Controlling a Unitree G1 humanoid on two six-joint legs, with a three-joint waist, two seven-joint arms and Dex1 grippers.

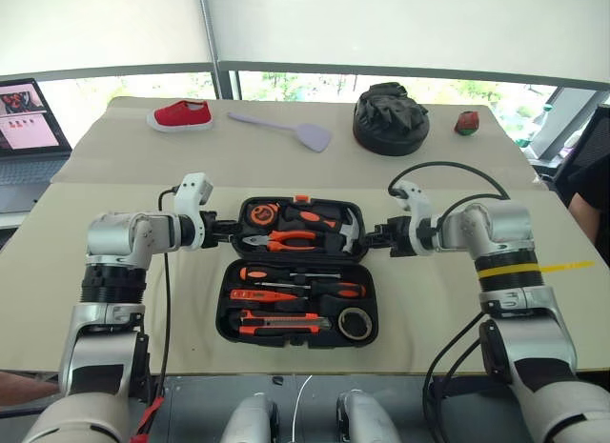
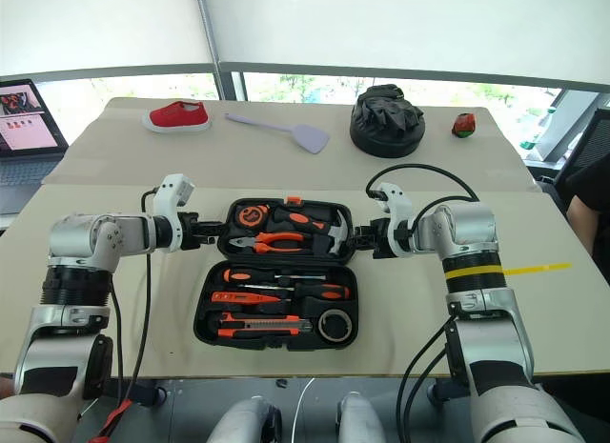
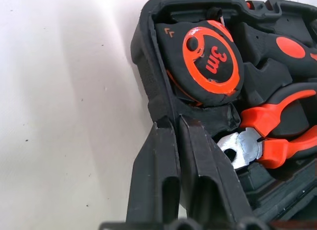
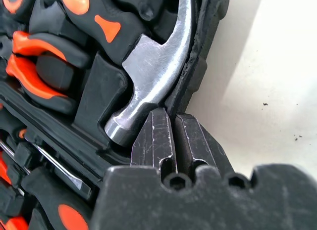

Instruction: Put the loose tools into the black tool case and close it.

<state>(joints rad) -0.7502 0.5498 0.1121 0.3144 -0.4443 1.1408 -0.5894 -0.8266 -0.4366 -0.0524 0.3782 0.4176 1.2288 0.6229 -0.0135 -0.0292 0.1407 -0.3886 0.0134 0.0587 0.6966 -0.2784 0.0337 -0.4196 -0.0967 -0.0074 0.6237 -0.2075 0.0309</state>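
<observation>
The black tool case (image 1: 225, 300) lies open on the table, its two halves flat. The near half holds two black-and-orange screwdrivers (image 1: 286, 272) (image 1: 334, 289), a thin orange screwdriver (image 1: 262, 295), a utility knife (image 1: 281, 321) and a dark tape roll (image 1: 355, 324). Pliers (image 1: 286, 240), a hammer (image 4: 148, 71) and a tape measure (image 3: 210, 62) sit in the far half. My left gripper (image 1: 232, 231) is shut on the far half's left rim (image 3: 148, 86). On its right rim, beside the hammer head, my right gripper (image 1: 370, 240) is shut too.
Farther back on the table lie a red shoe (image 1: 181, 114), a lilac spatula (image 1: 286, 129), a lumpy black fabric bundle (image 1: 391, 119) and a small red object (image 1: 467, 122). A laptop (image 1: 24, 129) stands at the far left. A person (image 1: 591, 205) sits at the right edge.
</observation>
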